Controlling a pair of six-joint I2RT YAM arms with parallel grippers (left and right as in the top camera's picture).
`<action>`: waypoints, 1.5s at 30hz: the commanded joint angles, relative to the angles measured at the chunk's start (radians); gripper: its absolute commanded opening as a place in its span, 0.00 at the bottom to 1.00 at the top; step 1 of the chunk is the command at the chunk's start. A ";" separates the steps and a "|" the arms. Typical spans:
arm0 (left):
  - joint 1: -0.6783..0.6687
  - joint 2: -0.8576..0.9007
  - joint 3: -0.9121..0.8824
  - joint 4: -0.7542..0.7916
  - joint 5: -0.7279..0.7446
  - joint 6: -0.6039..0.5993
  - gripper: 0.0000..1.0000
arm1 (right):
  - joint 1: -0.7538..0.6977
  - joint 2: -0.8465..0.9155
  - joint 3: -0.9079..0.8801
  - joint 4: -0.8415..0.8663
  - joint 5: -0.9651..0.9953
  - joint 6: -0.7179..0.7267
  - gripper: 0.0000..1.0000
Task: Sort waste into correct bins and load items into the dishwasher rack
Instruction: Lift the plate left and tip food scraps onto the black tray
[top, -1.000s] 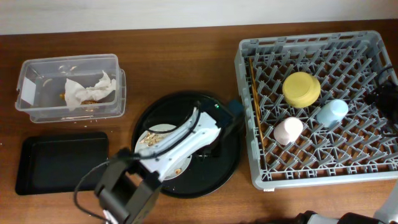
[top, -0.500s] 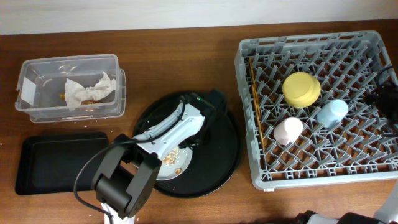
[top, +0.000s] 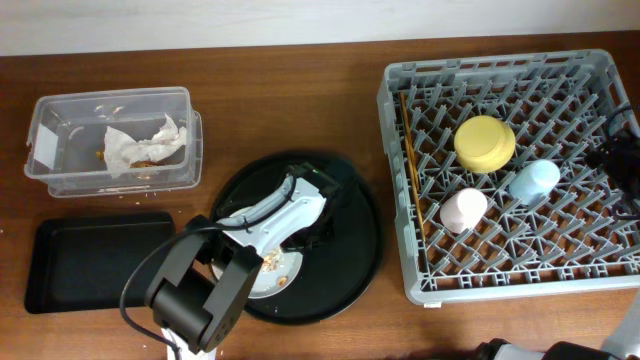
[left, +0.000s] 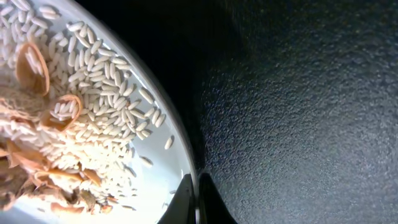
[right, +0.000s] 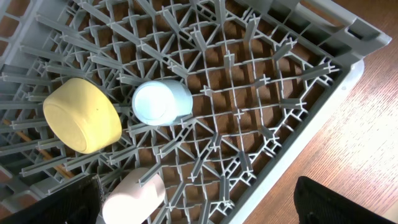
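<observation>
My left gripper (top: 308, 238) is over the round black tray (top: 352, 262), shut on the right rim of the grey-white plate (top: 272, 274). In the left wrist view its fingertips (left: 198, 200) pinch that rim, one on each side. The plate (left: 157, 180) carries rice and brown food scraps (left: 37, 124). The dishwasher rack (top: 500, 65) holds the yellow bowl (top: 485, 142), light-blue cup (top: 535, 180), pink cup (top: 463, 210) and chopsticks (top: 408, 150). My right gripper (right: 199, 205) hovers open above the rack's right side, to the right of the pink cup (right: 134, 193) and blue cup (right: 160, 102).
A clear tub (top: 60, 170) at the back left holds crumpled white tissue (top: 145, 145) and a few crumbs. A shallow black rectangular tray (top: 100, 260) lies in front of it. The left arm's base stands at the front edge of the table.
The left gripper has come down over the round tray and closed on the plate's rim. The plate sits slightly nearer the front. The right arm has not moved.
</observation>
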 joint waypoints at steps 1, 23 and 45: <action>0.001 0.018 0.041 -0.078 0.004 -0.005 0.01 | -0.002 0.003 0.003 -0.003 0.002 0.005 0.99; 0.472 -0.236 0.333 -0.442 -0.052 0.056 0.01 | -0.002 0.003 0.003 -0.003 0.002 0.005 0.99; 1.332 -0.236 0.293 -0.361 0.850 0.715 0.01 | -0.002 0.003 0.003 -0.003 0.002 0.005 0.99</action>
